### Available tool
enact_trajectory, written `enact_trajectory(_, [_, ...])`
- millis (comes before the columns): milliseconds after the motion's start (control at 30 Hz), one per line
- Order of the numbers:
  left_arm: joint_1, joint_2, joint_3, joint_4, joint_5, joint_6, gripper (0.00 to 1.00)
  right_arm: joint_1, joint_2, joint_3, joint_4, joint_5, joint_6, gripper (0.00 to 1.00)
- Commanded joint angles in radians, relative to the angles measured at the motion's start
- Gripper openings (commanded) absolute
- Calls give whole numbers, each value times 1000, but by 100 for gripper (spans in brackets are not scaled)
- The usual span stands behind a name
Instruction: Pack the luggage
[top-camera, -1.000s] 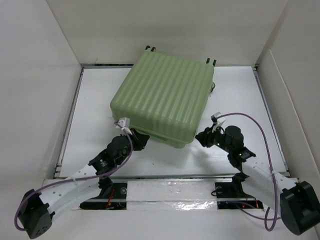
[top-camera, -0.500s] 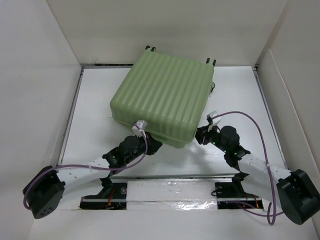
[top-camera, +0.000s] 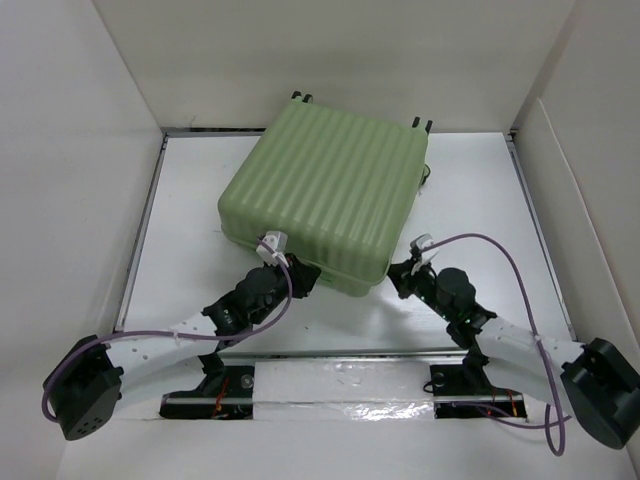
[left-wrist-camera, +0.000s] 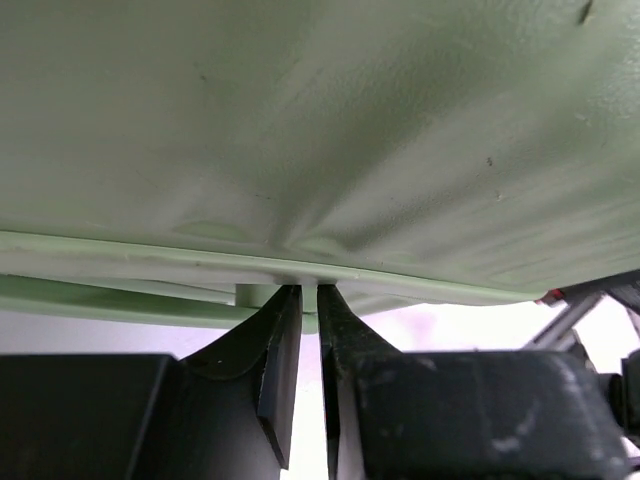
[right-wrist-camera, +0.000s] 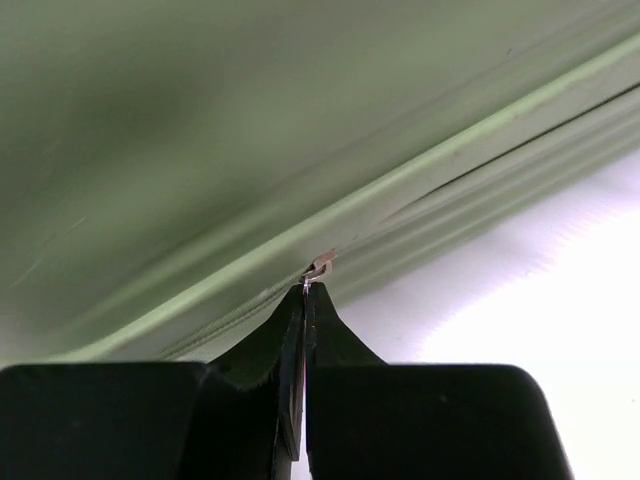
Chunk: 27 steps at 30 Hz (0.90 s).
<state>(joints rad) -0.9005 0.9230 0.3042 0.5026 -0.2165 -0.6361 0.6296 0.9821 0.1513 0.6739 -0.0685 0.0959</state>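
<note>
Along the near edge of the luggage (top-camera: 325, 190) runs its seam (right-wrist-camera: 420, 168); the right gripper (right-wrist-camera: 304, 290) pinches the zipper pull (right-wrist-camera: 320, 266) there, the left gripper (left-wrist-camera: 309, 295) barely parted.

The right gripper (right-wrist-camera: 304, 296) has its jaws pressed together, pinching a small metal zipper pull (right-wrist-camera: 320, 266) just above, on the pale green suitcase's (right-wrist-camera: 250, 120) seam; white table (right-wrist-camera: 540, 290) lies right.

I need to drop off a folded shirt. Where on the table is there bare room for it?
Two bare patches of table: one between the luggage and the left wall, one between the luggage and the right wall. Crowded: the luggage's near edge, where the left fingers and right fingers both sit at its seam.
</note>
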Motion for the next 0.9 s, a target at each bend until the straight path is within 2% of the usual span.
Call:
enact_trajectory(0, [14, -3, 73, 50, -96, 38, 10, 96, -123, -9, 21, 34, 62, 0])
enact_trajectory(167, [48, 31, 82, 86, -84, 33, 12, 215, -292, 17, -332, 154, 135, 0])
enact_trajectory(300, [57, 46, 113, 83, -119, 41, 12, 353, -339, 36, -502, 170, 220, 0])
enact_trajectory(400, [57, 56, 125, 93, -106, 47, 12, 429, -294, 59, -530, 161, 252, 0])
enact_trajectory(500, [57, 89, 127, 114, -74, 38, 12, 563, -188, 134, -557, 199, 281, 0])
enact_trajectory(567, [35, 120, 125, 137, -76, 36, 12, 681, -104, 219, -568, 283, 297, 0])
enact_trajectory(667, [-14, 164, 150, 148, -113, 50, 12, 783, -5, 310, -554, 378, 320, 0])
enact_trajectory(700, [-23, 178, 157, 146, -109, 47, 12, 804, 59, 370, -556, 410, 336, 0])
enact_trajectory(867, [-23, 231, 180, 175, -72, 42, 12, 886, 223, 462, -443, 652, 419, 0])
